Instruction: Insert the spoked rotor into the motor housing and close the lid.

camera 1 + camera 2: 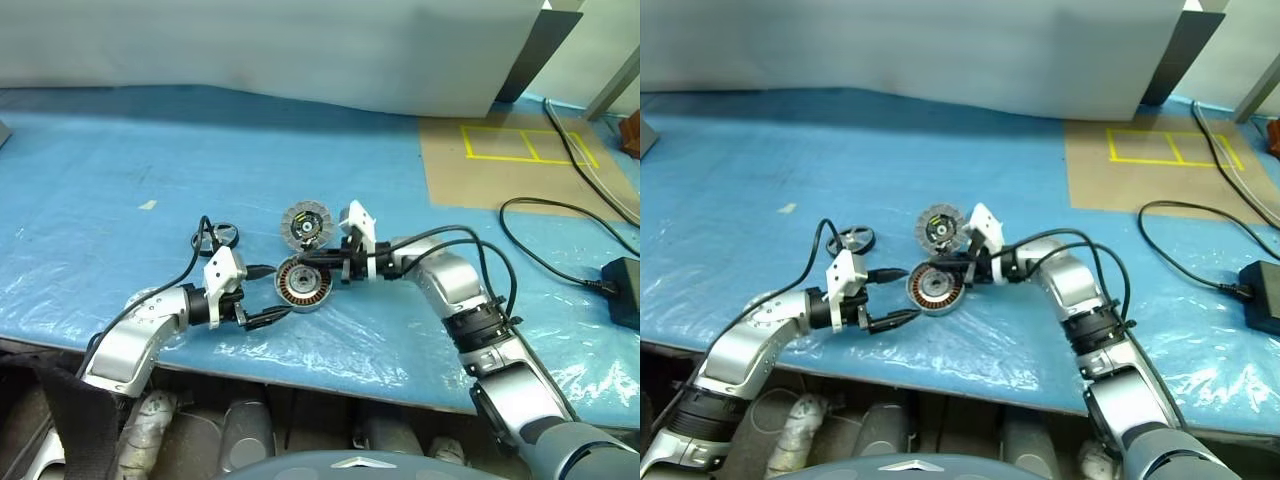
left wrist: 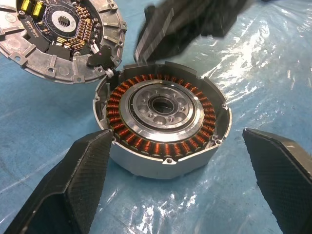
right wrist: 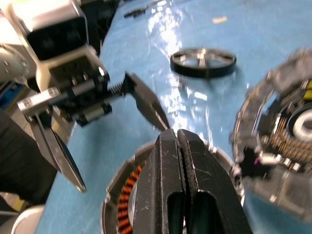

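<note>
The motor housing, a short silver cylinder with copper windings and a central hub, lies open-side up on the blue sheet. The lid, ribbed with a dark centre and yellow marks, stands tilted at the housing's far rim and touches it. The spoked rotor, a dark wheel, lies flat to the left, apart from both grippers. My left gripper is open beside the housing's left side, and its fingers flank the housing without touching. My right gripper is shut, empty, tips just over the housing's far rim.
A black cable loops from my left wrist past the rotor. More cables and a black power brick lie at the right. A brown board with yellow tape is at the back right, a white panel behind it. The table's front edge is close.
</note>
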Controlling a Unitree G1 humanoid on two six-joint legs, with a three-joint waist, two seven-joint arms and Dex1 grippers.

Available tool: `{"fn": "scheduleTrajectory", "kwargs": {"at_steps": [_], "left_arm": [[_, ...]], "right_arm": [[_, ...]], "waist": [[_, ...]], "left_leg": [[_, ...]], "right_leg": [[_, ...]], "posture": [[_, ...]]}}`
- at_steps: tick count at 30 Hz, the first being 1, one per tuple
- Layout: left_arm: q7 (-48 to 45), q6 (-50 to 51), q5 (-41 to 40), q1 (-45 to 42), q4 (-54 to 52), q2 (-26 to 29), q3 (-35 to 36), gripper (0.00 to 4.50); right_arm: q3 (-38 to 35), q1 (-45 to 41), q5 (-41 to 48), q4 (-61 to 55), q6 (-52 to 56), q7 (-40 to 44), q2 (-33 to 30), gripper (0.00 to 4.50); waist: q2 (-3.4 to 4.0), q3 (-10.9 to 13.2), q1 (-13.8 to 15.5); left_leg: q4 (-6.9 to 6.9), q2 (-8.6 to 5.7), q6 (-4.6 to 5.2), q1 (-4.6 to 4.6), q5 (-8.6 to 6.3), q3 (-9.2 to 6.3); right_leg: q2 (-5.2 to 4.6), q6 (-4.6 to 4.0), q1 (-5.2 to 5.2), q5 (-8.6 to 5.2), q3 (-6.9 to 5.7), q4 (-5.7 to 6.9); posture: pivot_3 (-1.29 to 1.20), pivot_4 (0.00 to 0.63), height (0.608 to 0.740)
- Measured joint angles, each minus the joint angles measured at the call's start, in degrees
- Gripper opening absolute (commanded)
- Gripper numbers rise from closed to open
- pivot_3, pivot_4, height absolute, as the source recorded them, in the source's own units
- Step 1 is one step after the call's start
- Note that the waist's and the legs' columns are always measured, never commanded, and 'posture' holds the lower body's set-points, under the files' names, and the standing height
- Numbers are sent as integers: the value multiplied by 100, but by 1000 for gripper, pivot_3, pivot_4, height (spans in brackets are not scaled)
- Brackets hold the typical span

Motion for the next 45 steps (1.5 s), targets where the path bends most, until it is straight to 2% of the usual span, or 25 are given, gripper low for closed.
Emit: {"fn": "scheduleTrajectory", "kwargs": {"at_steps": [4,6,9,13,15,17,19,23,27,30,34,38,45], "left_arm": [[72,-1,-7,-41,32,-6,115,4500],[456,-72,8,-118,201,-158,425,4500],[1037,-270,51,-319,321,-420,787,4500],[1542,-413,139,-445,321,-570,1010,4500],[1022,-106,-62,-299,120,40,1012,4500],[-179,62,-258,81,-79,1412,1059,4500],[-815,9,-278,-12,138,2062,1321,4500],[-1409,-660,51,-1581,1812,2396,1264,4500],[-1767,-1487,733,-3276,3541,2216,734,4500],[-2098,-2092,1225,-3989,4583,1828,233,4500],[-2472,-2854,1877,-4475,5724,1302,-392,4500],[-2380,-3599,2507,-4866,6559,895,-805,4500],[-2287,-4210,3042,-5359,7448,651,-955,4500]], "right_arm": [[729,135,-758,53,-616,-81,-188,36],[972,276,-1084,177,-1223,-143,-251,36],[945,331,-1133,207,-1376,-178,-240,36],[673,392,-787,129,-889,-152,-221,36],[612,390,-722,-11,-710,-130,-322,36],[488,465,-680,-211,-642,-100,-532,36],[359,517,-679,-261,-597,-102,-699,36],[304,629,-671,-359,-556,-179,-598,36],[292,720,-675,-398,-486,-312,-533,36],[284,765,-676,-474,-455,-369,-529,36],[269,841,-677,-594,-440,-437,-577,36],[206,1054,-594,-1145,-228,-482,-808,36],[-499,1435,17,-2513,308,-389,-1601,36]], "waist": [[-1,0,0],[2,-1,-3],[-6,-4,-3],[-7,-3,2],[-16,0,-2],[-42,5,-59],[-37,7,-2],[-27,12,155],[-29,11,160],[-29,11,162],[-30,11,163],[-32,12,188],[-35,14,211]], "left_leg": [[-4,0,-2,0,0,0],[-1,-4,-2,8,0,2],[7,-3,1,32,-1,1],[11,-3,7,27,-5,0],[8,3,0,11,-1,0],[6,25,-7,-11,-3,-1],[-3,25,-12,-5,-5,1],[8,29,-13,2,-6,3],[18,-15,-12,9,-4,4],[17,-9,-13,5,-4,3],[13,-4,-13,-8,-4,-2],[10,-3,-13,-26,-4,-13],[14,-3,-14,-32,-4,-32]], "right_leg": [[0,0,0,0,-3,-1],[-3,1,6,0,4,0],[-5,1,35,0,5,-1],[-6,4,31,2,5,1],[2,4,9,2,3,1],[30,3,-13,1,3,-7],[31,3,-9,1,0,-5],[27,-1,0,-1,-2,0],[-13,8,12,5,11,2],[-10,11,9,7,7,1],[-6,31,1,19,-5,5],[-7,35,-3,22,-22,3],[-8,36,0,23,-36,4]], "posture": [[0,150,740],[0,150,740],[0,150,740],[0,150,740],[0,150,740],[0,150,740],[0,150,740],[0,150,740],[0,150,740],[0,150,740],[0,150,740],[0,150,740],[0,150,740]]}}
